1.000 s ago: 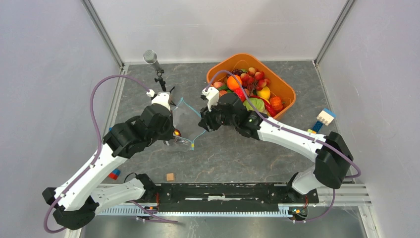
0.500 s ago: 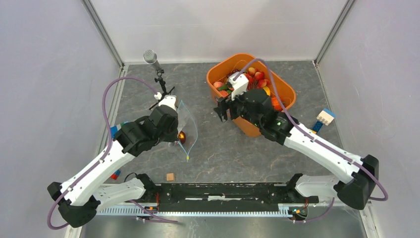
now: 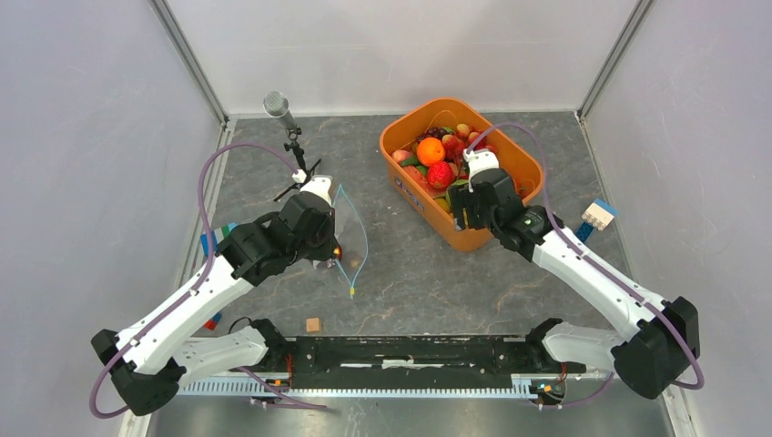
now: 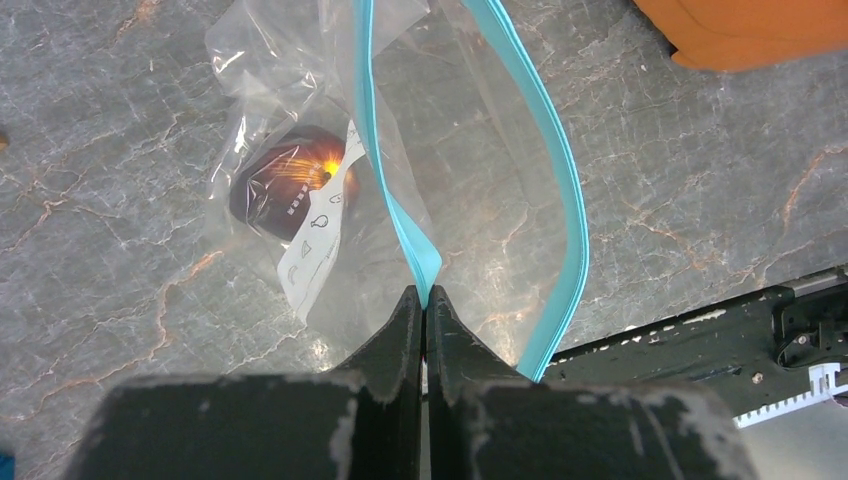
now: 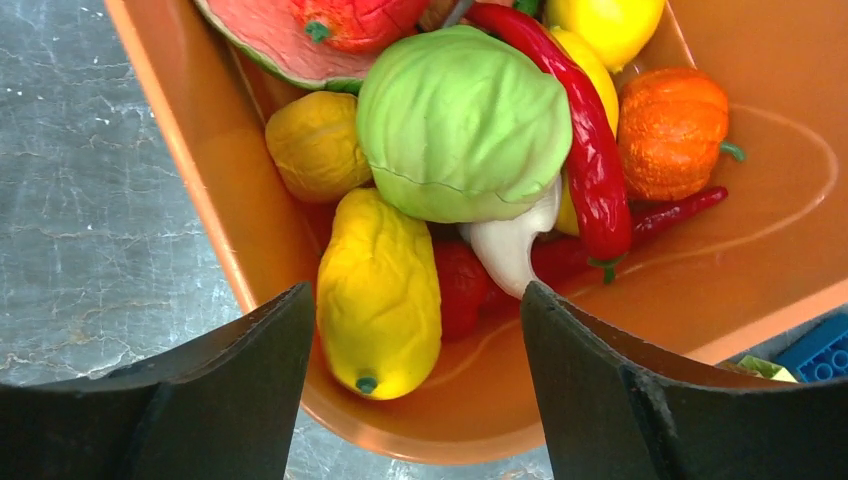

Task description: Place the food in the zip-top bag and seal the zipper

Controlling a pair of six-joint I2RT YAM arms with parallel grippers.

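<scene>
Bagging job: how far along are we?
Done: one dark piece sits in the bag. In hand: left gripper shut on the zipper, holding the mouth open; right gripper open over the yellow fruit in the orange bin. Left: remaining food, then sealing.

desk (image 3: 410,273): grey, marble pattern | far right: orange bin (image 3: 455,235) stands on it | left of centre: zip-top bag (image 3: 350,232), lower part resting on the desk | far left: microphone (image 3: 277,104) on a small stand | near edge: wooden cube (image 3: 313,324) | right edge: white and blue block (image 3: 598,215) | left edge: red and blue block (image 3: 211,320)
</scene>
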